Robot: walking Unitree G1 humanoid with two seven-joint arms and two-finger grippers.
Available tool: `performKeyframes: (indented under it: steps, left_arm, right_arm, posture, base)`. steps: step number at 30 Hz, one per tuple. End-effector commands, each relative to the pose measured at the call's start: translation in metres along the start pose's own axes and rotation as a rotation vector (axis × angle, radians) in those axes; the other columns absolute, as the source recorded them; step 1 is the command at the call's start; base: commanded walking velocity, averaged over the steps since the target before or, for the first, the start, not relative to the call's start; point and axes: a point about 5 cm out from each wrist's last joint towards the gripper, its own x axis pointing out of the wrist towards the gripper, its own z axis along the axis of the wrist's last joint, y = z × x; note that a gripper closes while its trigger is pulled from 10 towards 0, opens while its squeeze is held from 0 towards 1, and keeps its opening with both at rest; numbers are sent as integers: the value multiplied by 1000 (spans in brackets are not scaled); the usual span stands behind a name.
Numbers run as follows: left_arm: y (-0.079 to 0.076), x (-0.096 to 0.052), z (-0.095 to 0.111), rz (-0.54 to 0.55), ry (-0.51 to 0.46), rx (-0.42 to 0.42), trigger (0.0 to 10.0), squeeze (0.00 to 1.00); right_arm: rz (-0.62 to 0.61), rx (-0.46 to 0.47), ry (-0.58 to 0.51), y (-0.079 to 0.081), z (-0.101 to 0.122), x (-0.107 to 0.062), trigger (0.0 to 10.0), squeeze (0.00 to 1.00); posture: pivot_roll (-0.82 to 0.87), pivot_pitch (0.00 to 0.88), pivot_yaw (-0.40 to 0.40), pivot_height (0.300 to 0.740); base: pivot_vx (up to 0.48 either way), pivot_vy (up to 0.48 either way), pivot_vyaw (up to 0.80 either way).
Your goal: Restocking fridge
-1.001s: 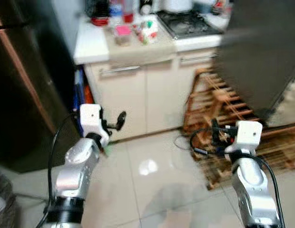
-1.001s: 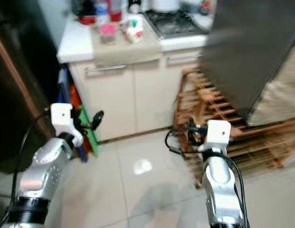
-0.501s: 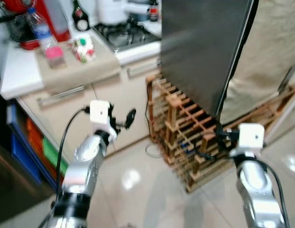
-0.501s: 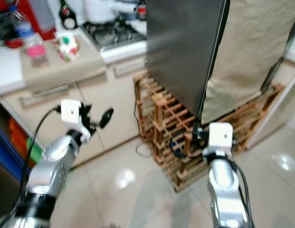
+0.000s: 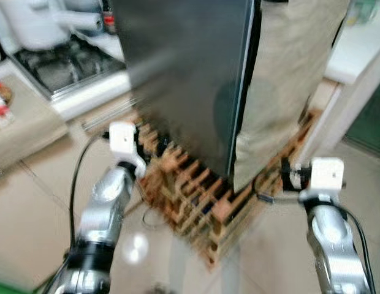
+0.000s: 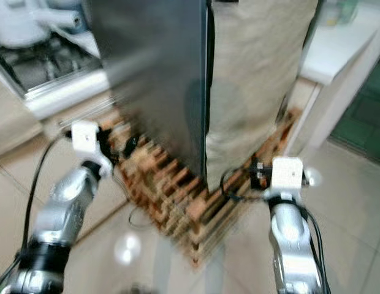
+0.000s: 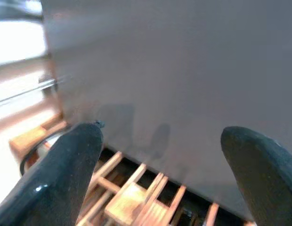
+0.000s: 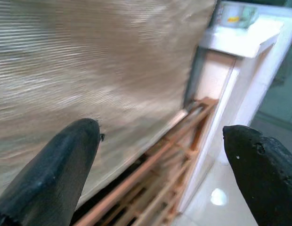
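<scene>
A tall dark grey appliance panel (image 5: 184, 73) stands straight ahead, blurred, with a beige cloth (image 5: 288, 79) hanging beside it on the right. Both rest over a low wooden slatted rack (image 5: 196, 202). My left gripper (image 7: 158, 136) is raised in front of the grey panel and the rack; its fingers (image 7: 66, 165) are spread wide with nothing between them. My right gripper (image 8: 160, 136) is raised facing the beige cloth and the rack's right end, also open and empty. No grocery item is held.
A white counter with a gas hob (image 5: 61, 67) runs along the left. A white counter or table edge (image 5: 361, 49) juts in at the right, with a small tub (image 8: 235, 14) on it. Glossy tiled floor (image 5: 37, 208) lies below.
The whole view has swung to the right, so the camera turned: the counter with bottles slid off left and the grey panel and cloth now sit ahead. Both arms keep the same raised pose.
</scene>
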Motion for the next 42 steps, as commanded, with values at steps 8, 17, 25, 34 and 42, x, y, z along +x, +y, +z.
performKeyframes:
  steps: [8,17,25,34,42]
  left_arm:
    - [-3,1,-1,-4,-2,-9,10000,0]
    - [-1,-3,-5,-38,-4,-17,10000,0]
    - [-1,-10,-8,-26,-20,-46,10000,0]
    - [-1,-7,-3,-6,-39,-32,10000,0]
    - [-3,2,26,86,-158,-65,10000,0]
  right_arm:
    - [-5,-12,2,-6,-2,-4,10000,188]
    - [17,-4,-1,-3,0,-3,10000,188]
    - [33,0,1,-2,0,-3,10000,196]
    - [37,3,-5,-2,1,-1,10000,200]
    - [21,6,-74,-5,15,3,10000,188]
  posture:
    - [-91,0,67,740]
    - [-91,0,70,740]
    - [-78,0,54,740]
    - [-78,0,54,740]
    - [-87,0,60,740]
  base:
    - [0,0,0]
    - [0,0,-224]
    - [0,0,-737]
    - [0,0,-731]
    - [0,0,-274]
